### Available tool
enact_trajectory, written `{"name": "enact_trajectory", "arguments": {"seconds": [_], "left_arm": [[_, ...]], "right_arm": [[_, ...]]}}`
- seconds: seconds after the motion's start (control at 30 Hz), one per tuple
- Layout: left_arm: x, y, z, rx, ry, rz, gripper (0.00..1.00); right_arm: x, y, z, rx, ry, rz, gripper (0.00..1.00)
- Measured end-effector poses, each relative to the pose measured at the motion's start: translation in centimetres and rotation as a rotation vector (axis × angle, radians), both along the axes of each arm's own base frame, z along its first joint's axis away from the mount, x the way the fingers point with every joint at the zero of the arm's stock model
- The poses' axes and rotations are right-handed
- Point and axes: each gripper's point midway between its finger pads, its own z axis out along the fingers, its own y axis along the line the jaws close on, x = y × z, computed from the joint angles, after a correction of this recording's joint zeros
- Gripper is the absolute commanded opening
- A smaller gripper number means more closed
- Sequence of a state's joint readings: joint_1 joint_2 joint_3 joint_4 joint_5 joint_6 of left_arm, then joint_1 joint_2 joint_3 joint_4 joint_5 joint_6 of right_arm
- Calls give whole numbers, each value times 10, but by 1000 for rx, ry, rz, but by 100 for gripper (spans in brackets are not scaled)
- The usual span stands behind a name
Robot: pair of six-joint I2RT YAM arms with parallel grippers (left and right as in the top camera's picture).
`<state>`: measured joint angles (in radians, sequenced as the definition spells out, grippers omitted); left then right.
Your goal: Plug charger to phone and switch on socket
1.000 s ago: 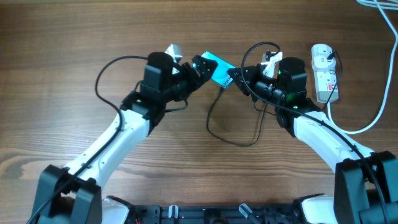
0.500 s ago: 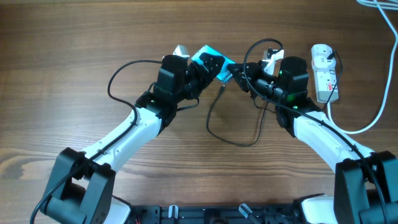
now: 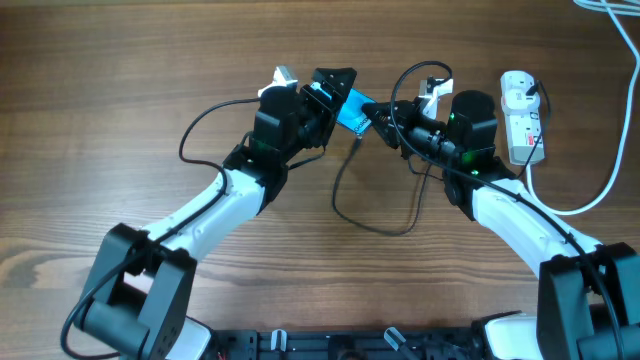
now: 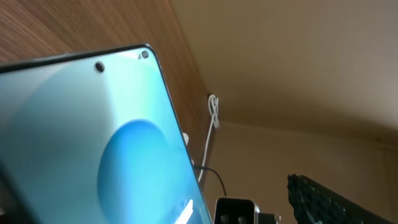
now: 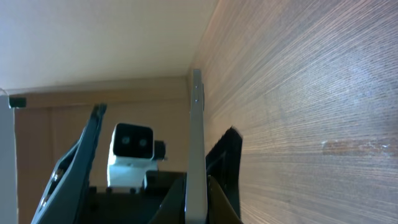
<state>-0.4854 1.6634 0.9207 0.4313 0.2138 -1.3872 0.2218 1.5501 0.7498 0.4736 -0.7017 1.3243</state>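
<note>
The phone (image 3: 350, 108), its screen lit blue, is held off the table by my right gripper. My left gripper (image 3: 328, 92) is open at its left part; the screen fills the left wrist view (image 4: 81, 143). My right gripper (image 3: 380, 118) is shut on the phone's right edge, and the right wrist view shows the phone edge-on (image 5: 196, 137) between my right fingers (image 5: 196, 202). The black charger cable (image 3: 345, 205) loops on the table, its end hanging just under the phone; I cannot tell if it is plugged in. The white socket strip (image 3: 520, 120) lies at the far right.
A black plug sits in the socket strip's top outlet (image 3: 531, 92). A white mains cable (image 3: 600, 195) curves off the strip toward the right edge. The black cable loop lies between the two arms.
My left arm has swung right and brought its open gripper to the phone, closer to the right gripper. The right arm has hardly moved.
</note>
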Motion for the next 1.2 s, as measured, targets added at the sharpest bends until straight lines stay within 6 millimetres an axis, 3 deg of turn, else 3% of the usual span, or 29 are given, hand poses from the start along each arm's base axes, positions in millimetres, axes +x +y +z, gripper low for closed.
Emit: {"name": "enact_trajectory", "arguments": {"seconds": [0.37,0.53,0.6,0.77,0.8,0.83,0.9,0.93,0.97,1.0,1.03,1.2], "left_arm": [[6,-4,18,-75,-57,8,77],[6,-4,13,-79,-40,10,58],[5,-4,10,-84,-27,12,44],[5,-1,4,-102,6,15,22],[6,1,3,-104,12,16,14],[6,1,1,-105,18,15,5],[6,2,1,-121,28,11,4],[6,2,2,-125,25,7,4],[6,3,3,-123,20,6,4],[7,4,3,-125,19,6,4],[8,6,3,-127,22,7,4],[13,27,-12,-122,101,33,4]], "right_arm": [[0,1,5,14,-15,10,4],[0,2,6,19,-15,8,4],[0,2,6,19,-15,8,4],[1,2,9,31,3,6,4],[1,2,8,34,9,5,4],[1,2,9,36,12,5,12],[0,2,7,54,47,3,53],[-2,3,6,63,65,9,61],[-5,5,6,70,73,28,81],[-7,7,7,75,75,41,94],[-10,9,8,81,76,61,100],[-14,10,20,88,-8,122,100]]}}
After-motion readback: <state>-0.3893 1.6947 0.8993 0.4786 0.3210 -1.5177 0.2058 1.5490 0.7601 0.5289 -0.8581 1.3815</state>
